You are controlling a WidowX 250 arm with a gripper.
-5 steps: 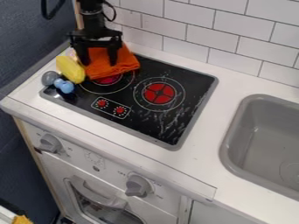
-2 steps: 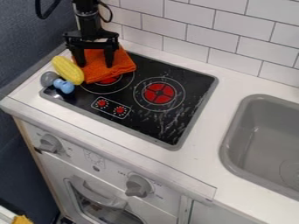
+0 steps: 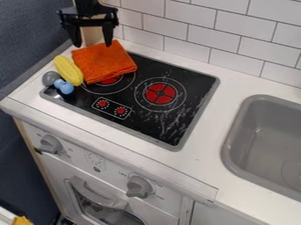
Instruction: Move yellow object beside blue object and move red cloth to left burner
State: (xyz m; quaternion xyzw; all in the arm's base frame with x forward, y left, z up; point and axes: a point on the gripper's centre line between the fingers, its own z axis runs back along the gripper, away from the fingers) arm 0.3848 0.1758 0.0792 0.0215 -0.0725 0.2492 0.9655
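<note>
You have the red cloth (image 3: 103,61) covering part of the left burner (image 3: 110,81) and the yellow object (image 3: 68,70) beside the blue object (image 3: 64,86), as your task requires. The gripper (image 3: 93,45) hangs above, fingers spread, holding nothing, presumably to leave the cloth free.

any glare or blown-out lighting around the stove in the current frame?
Camera view: bright patch at the near-left corner of the black cooktop, by the blue object, likely glare; pale streaks toward its lower right, scuffs or reflections, can't tell which. Same view: counter bright; yellow object and cloth not washed out.
</note>
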